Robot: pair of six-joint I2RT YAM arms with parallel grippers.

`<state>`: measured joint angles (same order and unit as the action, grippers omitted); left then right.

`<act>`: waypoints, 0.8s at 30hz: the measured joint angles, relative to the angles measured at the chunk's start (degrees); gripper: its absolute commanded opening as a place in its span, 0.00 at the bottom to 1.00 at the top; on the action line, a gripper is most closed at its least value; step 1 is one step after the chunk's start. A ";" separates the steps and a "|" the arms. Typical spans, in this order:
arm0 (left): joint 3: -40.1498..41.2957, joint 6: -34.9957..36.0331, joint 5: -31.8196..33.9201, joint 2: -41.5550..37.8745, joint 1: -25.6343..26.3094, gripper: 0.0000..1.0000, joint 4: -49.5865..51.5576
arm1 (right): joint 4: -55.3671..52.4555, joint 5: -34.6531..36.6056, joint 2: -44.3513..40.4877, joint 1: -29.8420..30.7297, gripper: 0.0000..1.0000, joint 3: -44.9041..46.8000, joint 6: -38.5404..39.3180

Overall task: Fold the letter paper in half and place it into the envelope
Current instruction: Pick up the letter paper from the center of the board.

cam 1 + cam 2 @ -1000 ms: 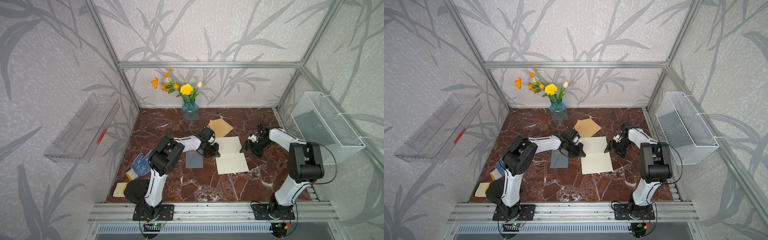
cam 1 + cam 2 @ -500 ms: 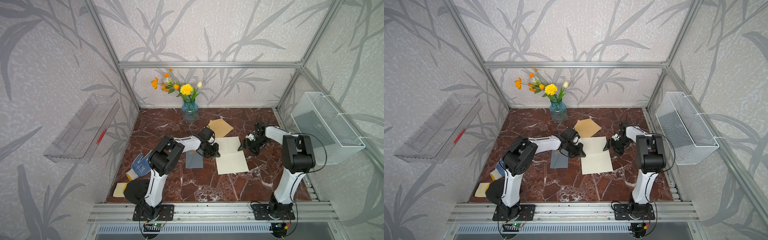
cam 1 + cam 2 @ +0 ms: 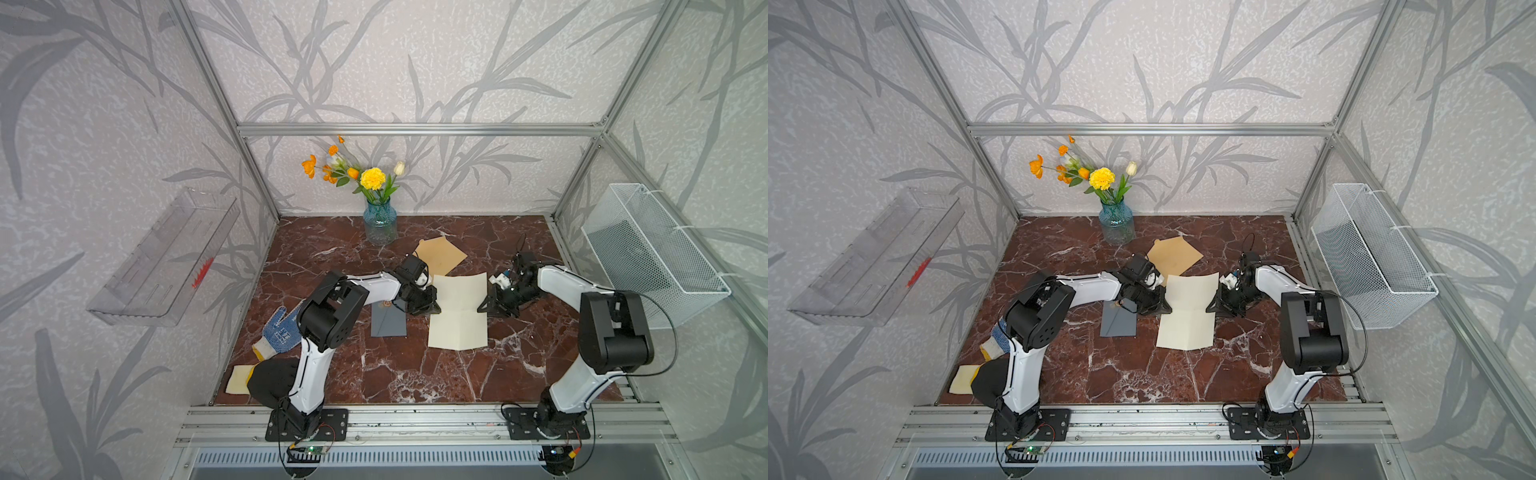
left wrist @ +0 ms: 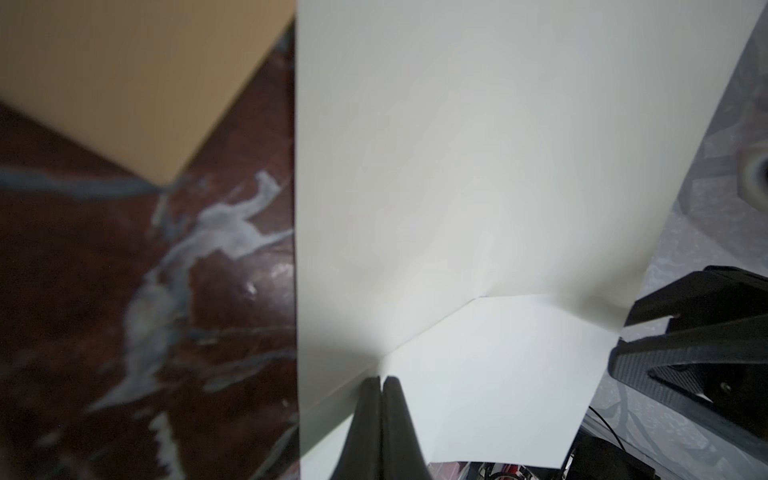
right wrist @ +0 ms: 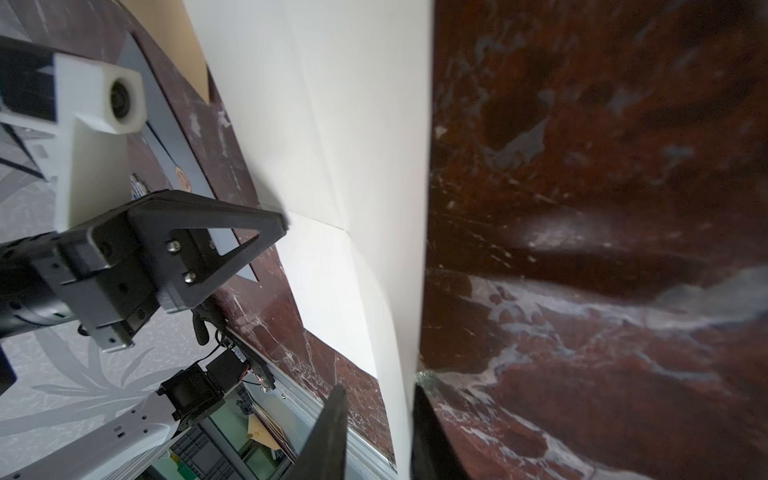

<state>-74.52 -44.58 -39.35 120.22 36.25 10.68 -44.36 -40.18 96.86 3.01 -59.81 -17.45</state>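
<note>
The cream letter paper lies open on the marble floor with a crease across its middle; its far half curls upward. My left gripper is shut, its tips resting on the paper's left edge at the crease. My right gripper is at the right edge. Its jaws are a little apart and straddle the paper's edge, which lies against one finger. A tan envelope lies just beyond the paper. A grey envelope with a round seal lies to its left.
A blue vase of flowers stands at the back. A dotted work glove, a yellow pad and a black cloth lie at the front left. A wire basket hangs on the right wall, a clear shelf on the left.
My right gripper has come in to the paper's right edge and its jaws have narrowed a great deal. The left arm has stayed where it was.
</note>
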 measured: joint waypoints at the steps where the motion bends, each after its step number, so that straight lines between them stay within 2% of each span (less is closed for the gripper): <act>1: 0.00 -0.11 0.00 0.00 0.00 0.00 -0.02 | 0.00 -0.04 -0.63 0.02 0.24 0.00 -0.11; 5: 0.00 -0.59 0.00 0.00 0.00 0.00 -0.09 | -0.02 0.26 -1.05 0.44 0.29 0.00 -0.44; 8: 0.04 -0.72 0.02 0.00 0.00 0.00 -0.31 | 0.17 0.79 0.57 0.90 0.29 -0.04 -0.74; 12: 0.66 -1.27 -0.37 0.00 -0.02 0.00 -1.49 | 0.50 2.49 5.27 1.60 0.16 -0.31 -1.31; 15: 1.16 -1.57 -0.90 0.00 -0.07 0.00 -2.43 | 0.33 3.72 7.37 1.90 0.00 -1.05 -1.90; 18: 1.27 -1.60 -1.29 -0.02 -0.13 0.01 -2.58 | -0.46 4.44 7.34 1.97 0.00 -2.95 -1.79; 20: 1.25 -1.29 -1.31 -0.26 -0.55 0.13 -1.88 | -0.76 4.57 7.13 1.99 0.00 -4.26 -1.77; 21: 1.22 -0.87 -1.29 -0.59 -0.72 0.27 -0.94 | -0.79 4.55 6.58 1.99 0.00 -4.57 -1.77; 24: 0.42 0.59 -1.40 -2.60 -1.70 0.80 2.25 | -1.44 3.93 3.15 1.99 0.00 -4.66 -1.79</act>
<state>-74.11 -43.99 -40.75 117.62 34.54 12.93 -45.80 -36.25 100.01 4.99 -64.47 -19.25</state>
